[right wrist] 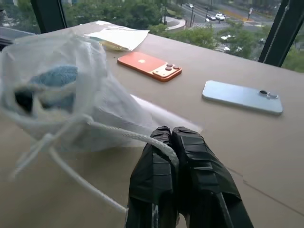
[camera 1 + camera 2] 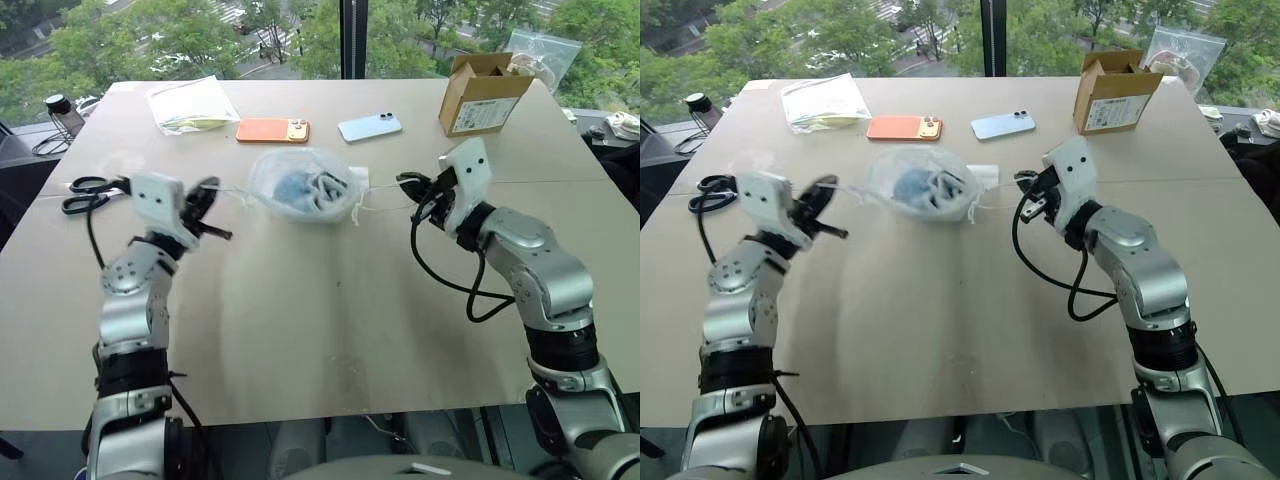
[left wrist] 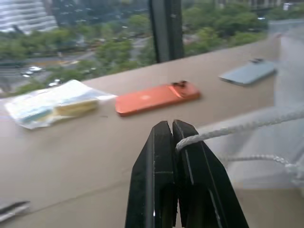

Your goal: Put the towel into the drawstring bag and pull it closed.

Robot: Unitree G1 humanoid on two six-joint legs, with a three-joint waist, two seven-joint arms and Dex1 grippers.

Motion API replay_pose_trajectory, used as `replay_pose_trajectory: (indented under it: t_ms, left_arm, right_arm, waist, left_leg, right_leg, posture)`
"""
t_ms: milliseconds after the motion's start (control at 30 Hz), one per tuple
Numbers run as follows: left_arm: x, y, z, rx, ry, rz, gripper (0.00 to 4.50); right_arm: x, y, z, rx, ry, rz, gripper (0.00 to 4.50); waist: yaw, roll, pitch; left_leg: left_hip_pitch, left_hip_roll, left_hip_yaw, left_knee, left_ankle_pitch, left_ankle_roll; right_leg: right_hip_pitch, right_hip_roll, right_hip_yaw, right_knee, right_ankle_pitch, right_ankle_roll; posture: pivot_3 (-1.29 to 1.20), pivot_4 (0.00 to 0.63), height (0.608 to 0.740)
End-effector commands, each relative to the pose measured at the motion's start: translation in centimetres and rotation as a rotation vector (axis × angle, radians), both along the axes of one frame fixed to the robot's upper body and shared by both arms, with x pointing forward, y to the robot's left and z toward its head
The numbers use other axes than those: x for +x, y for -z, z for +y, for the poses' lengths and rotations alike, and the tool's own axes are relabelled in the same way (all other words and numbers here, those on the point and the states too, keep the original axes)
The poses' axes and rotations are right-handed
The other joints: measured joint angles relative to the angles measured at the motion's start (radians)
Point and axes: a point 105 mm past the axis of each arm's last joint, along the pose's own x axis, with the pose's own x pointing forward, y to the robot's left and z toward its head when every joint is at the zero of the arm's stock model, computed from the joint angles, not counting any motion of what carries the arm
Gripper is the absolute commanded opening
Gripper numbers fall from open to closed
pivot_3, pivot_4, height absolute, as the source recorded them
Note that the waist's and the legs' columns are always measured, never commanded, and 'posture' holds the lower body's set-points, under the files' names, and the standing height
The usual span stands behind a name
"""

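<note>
The drawstring bag point(image 2: 318, 208), thin and translucent white, is bunched up at mid-table between my two grippers. Through its fabric I see the light-blue towel point(image 2: 293, 188) inside, also visible in the right wrist view as the towel point(image 1: 54, 76). A white cord point(image 3: 237, 127) runs from the bag's left side into my left gripper point(image 2: 208, 198), which is shut on it. From the bag's right side another cord point(image 1: 128, 135) leads to my right gripper point(image 2: 408, 181), shut on that cord. Both cords look stretched out sideways. Whether the bag rests on the table or hangs just above it, I cannot tell.
Behind the bag lie an orange phone point(image 2: 272, 130) and a light-blue phone point(image 2: 369, 126). A clear plastic bag with yellowish papers point(image 2: 190, 105) lies at the back left, an open cardboard box point(image 2: 483, 95) at the back right. Black scissors point(image 2: 90, 190) lie left of my left gripper.
</note>
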Motion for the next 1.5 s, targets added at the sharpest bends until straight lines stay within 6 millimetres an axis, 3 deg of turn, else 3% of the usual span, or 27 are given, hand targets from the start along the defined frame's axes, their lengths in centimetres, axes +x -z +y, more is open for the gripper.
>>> replay_pose_trajectory:
  t_ms: [33,100,167,233,333,467,533,567,633,667,733,800,900,1000,1067,1167,1267,1367,1433,1500]
  left_arm:
    - [0.2,-3.1,0.7,0.064,-0.064,-0.108,0.08]
    - [0.8,-7.6,1.5,0.066,-0.118,-0.219,0.08]
    - [1.2,-13.4,1.6,0.082,-0.146,-0.358,0.08]
    - [1.4,-17.4,1.1,0.112,-0.137,-0.439,0.08]
    - [1.3,-21.0,0.3,0.147,-0.115,-0.518,0.08]
    - [2.5,-19.1,0.6,0.18,-0.106,-0.448,0.08]
    - [2.8,-17.6,1.5,0.19,-0.124,-0.408,0.08]
    - [3.1,-16.5,2.7,0.174,-0.162,-0.369,0.08]
    - [3.1,-13.7,7.1,0.075,-0.312,-0.259,0.08]
    - [2.8,-12.2,9.3,0.043,-0.393,-0.201,0.08]
    - [2.0,-10.5,12.1,0.0,-0.495,-0.138,0.08]
    - [1.4,-10.0,13.3,-0.019,-0.534,-0.12,0.08]
    - [1.1,-9.9,14.1,-0.043,-0.56,-0.114,0.08]
    - [1.4,-10.7,13.7,-0.043,-0.546,-0.133,0.08]
    - [1.7,-12.3,12.8,-0.05,-0.512,-0.188,0.08]
    - [2.5,-14.3,9.6,-0.036,-0.335,-0.274,0.08]
    - [4.3,-11.2,3.6,-0.088,0.047,-0.165,0.08]
    - [2.8,-4.6,-3.8,-0.118,0.416,0.068,0.08]
    - [1.4,-1.0,-6.6,-0.123,0.494,0.189,0.08]
    - [0.0,1.8,-8.2,-0.139,0.54,0.294,0.08]
  right_arm:
    - [0.9,-3.1,-1.9,-0.004,0.097,-0.132,0.0]
    - [1.4,-7.0,-3.2,0.004,0.156,-0.255,0.0]
    - [1.1,-11.6,-4.0,0.003,0.17,-0.392,0.0]
    - [0.8,-14.6,-4.8,-0.047,0.206,-0.497,0.0]
    - [-0.1,-17.2,-4.9,-0.074,0.203,-0.588,0.0]
    - [-0.3,-16.0,-5.2,-0.123,0.217,-0.588,0.0]
    - [0.3,-15.1,-7.4,-0.085,0.31,-0.536,0.0]
    - [0.7,-14.6,-9.2,-0.097,0.393,-0.521,0.0]
    - [1.5,-13.8,-14.9,-0.103,0.66,-0.489,0.0]
    - [1.4,-13.3,-18.2,-0.106,0.806,-0.47,0.0]
    - [0.4,-12.7,-22.8,-0.101,0.985,-0.445,0.0]
    - [-0.6,-13.0,-24.8,-0.128,1.061,-0.467,0.0]
    - [-1.3,-13.7,-25.8,-0.127,1.095,-0.495,0.0]
    - [-0.9,-14.2,-25.7,-0.142,1.078,-0.511,0.0]
    - [-0.6,-15.3,-25.0,-0.148,1.032,-0.551,0.0]
    - [0.2,-15.7,-21.6,-0.112,0.795,-0.555,0.0]
    - [-0.2,-12.0,-15.2,-0.105,0.379,-0.409,0.0]
    - [-3.5,-4.7,-8.4,-0.164,-0.018,-0.179,0.0]
    - [-5.0,-1.8,-5.6,-0.11,-0.134,-0.064,0.0]
    - [-5.5,1.4,-4.3,-0.164,-0.159,0.013,0.0]
  waist:
    - [0.0,0.0,0.0]
    - [0.002,0.0,0.001]
    - [0.005,-0.002,0.006]
    - [0.006,-0.003,0.006]
    - [0.01,-0.003,0.005]
    - [-0.001,0.004,0.001]
    - [-0.007,0.004,0.002]
    - [-0.007,0.004,0.002]
    - [-0.006,0.003,0.003]
    - [-0.005,0.003,0.003]
    - [-0.004,0.003,0.003]
    - [-0.003,0.003,0.003]
    - [-0.003,0.003,0.003]
    - [-0.004,0.003,0.003]
    - [-0.004,0.003,0.003]
    - [-0.004,0.003,0.003]
    - [-0.005,0.003,0.003]
    - [-0.005,0.009,-0.001]
    - [-0.008,0.008,0.0]
    - [-0.011,0.005,0.003]
  left_leg:
    - [0.0,0.0,0.0,0.0,0.0,0.0]
    - [-0.002,0.0,0.0,0.001,0.0,0.0]
    - [-0.01,0.0,-0.004,0.007,0.0,0.0]
    - [-0.014,-0.001,-0.005,0.01,0.0,0.0]
    - [-0.011,-0.002,-0.004,0.006,0.0,0.0]
    - [-0.008,-0.001,0.002,0.003,0.0,0.0]
    - [-0.009,-0.001,0.002,0.002,0.0,0.0]
    - [-0.009,-0.001,0.003,0.003,0.0,0.0]
    - [-0.011,-0.001,0.003,0.004,0.0,0.0]
    - [-0.011,-0.001,0.003,0.005,0.0,0.0]
    - [-0.011,-0.001,0.003,0.005,0.0,0.0]
    - [-0.011,-0.001,0.003,0.004,0.0,0.0]
    - [-0.011,-0.001,0.003,0.005,0.0,0.0]
    - [-0.01,-0.001,0.004,0.006,0.0,0.0]
    - [-0.01,-0.001,0.004,0.006,0.0,0.0]
    - [-0.01,-0.001,0.004,0.007,0.0,0.0]
    - [-0.01,-0.001,0.004,0.005,0.0,0.0]
    - [-0.008,0.001,0.005,0.005,0.0,0.0]
    - [-0.009,0.003,0.004,0.006,0.0,0.001]
    - [-0.01,0.002,0.005,0.007,-0.001,0.001]
  right_leg:
    - [0.0,0.0,0.0,0.0,0.0,0.0]
    - [-0.001,0.0,-0.001,0.0,0.0,0.001]
    - [-0.007,0.0,-0.004,0.003,0.001,0.001]
    - [-0.011,0.0,-0.005,0.007,0.001,0.001]
    - [-0.008,-0.001,-0.004,0.002,0.001,0.001]
    - [-0.005,-0.002,-0.001,-0.002,0.001,0.001]
    - [-0.007,-0.002,-0.002,-0.001,0.001,0.001]
    - [-0.007,-0.002,-0.001,0.0,0.001,0.001]
    - [-0.009,-0.002,-0.001,0.002,0.001,0.001]
    - [-0.009,-0.002,-0.001,0.003,0.001,0.001]
    - [-0.009,-0.002,-0.001,0.003,0.001,0.001]
    - [-0.009,-0.002,-0.001,0.002,0.001,0.001]
    - [-0.009,-0.002,-0.001,0.004,0.001,0.001]
    - [-0.009,-0.002,-0.001,0.004,0.001,0.001]
    - [-0.009,-0.002,-0.001,0.005,0.001,0.001]
    - [-0.009,-0.002,-0.001,0.005,0.001,0.001]
    - [-0.009,-0.002,0.0,0.004,0.001,0.001]
    - [-0.003,-0.002,-0.002,0.001,0.001,0.001]
    - [-0.002,-0.002,-0.002,-0.002,0.0,0.002]
    - [-0.005,-0.002,0.0,0.001,0.001,0.002]
  posture:
    - [0.0,0.15,0.74]
    - [0.0,0.15,0.74]
    - [0.0,0.15,0.74]
    - [0.0,0.15,0.74]
    - [0.0,0.15,0.74]
    - [0.0,0.15,0.74]
    - [0.0,0.15,0.74]
    - [0.0,0.15,0.74]
    - [0.0,0.15,0.74]
    - [0.0,0.15,0.74]
    - [0.0,0.15,0.74]
    - [0.0,0.15,0.74]
    - [0.0,0.15,0.74]
    - [0.0,0.15,0.74]
    - [0.0,0.15,0.74]
    - [0.0,0.15,0.74]
    - [0.0,0.15,0.74]
    - [0.0,0.15,0.74]
    - [0.0,0.15,0.74]
    - [0.0,0.15,0.74]
